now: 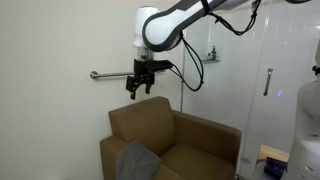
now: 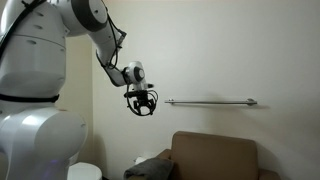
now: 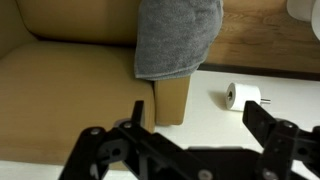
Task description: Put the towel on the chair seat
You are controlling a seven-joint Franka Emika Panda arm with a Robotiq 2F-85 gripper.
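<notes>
Overhead, the gripper point(image 1: 140, 84) hangs in the air well above the armchair point(image 1: 175, 128), its claw spread wide and holding nothing. The towel point(image 1: 137, 160) lies draped over the front end of one armrest point(image 3: 172, 100), its edges hanging over the armrest's sides. It is not on the chair seat point(image 1: 195, 157), which lies just beside it. A grab bar point(image 2: 210, 101) runs along the wall behind, and a paper roll point(image 3: 241, 95) is mounted on the wall near the chair's back corner.
</notes>
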